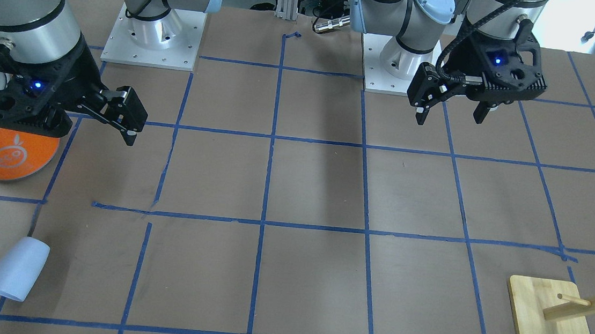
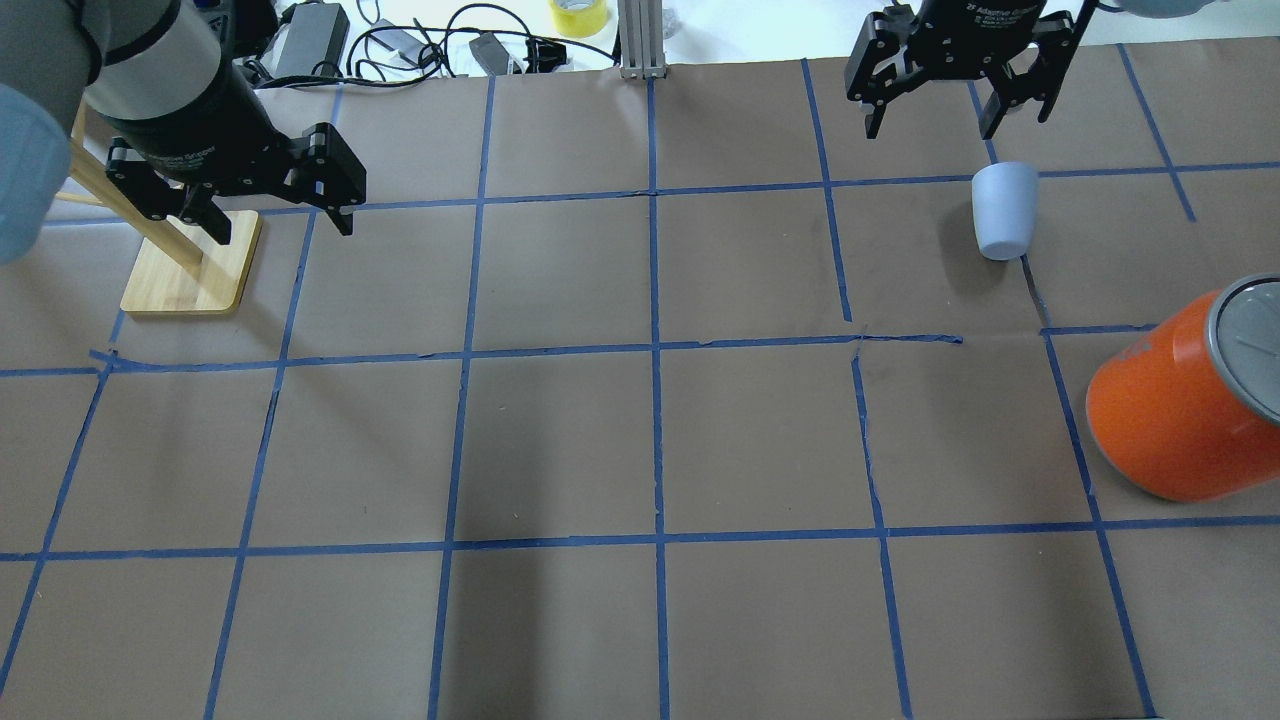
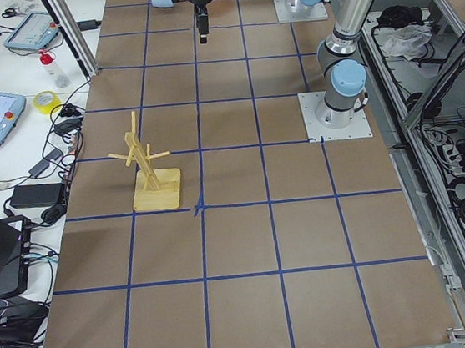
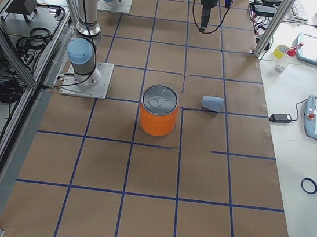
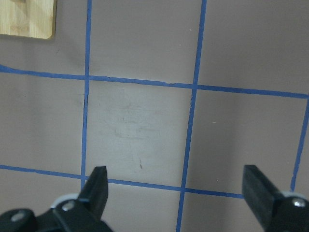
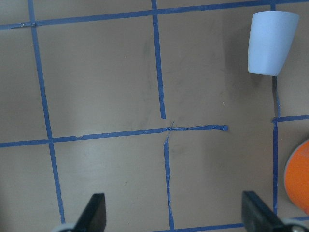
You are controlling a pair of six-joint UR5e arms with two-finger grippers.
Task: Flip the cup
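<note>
Lying on its side on the bench (image 2: pixel 640 440), the cup (image 2: pixel 1003 210) is sitting over on the robot's right, apart from the orange can (image 2: pixel 1170 410). The right tool (image 2: pixel 932 122) is hovering near it, jaws spread wide, holding nothing. The left tool (image 2: pixel 282 225) is hanging open too, by the wooden rack (image 2: pixel 190 285).

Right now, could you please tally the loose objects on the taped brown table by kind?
Cup: 1
Orange can: 1
Wooden rack: 1
Total: 3
</note>
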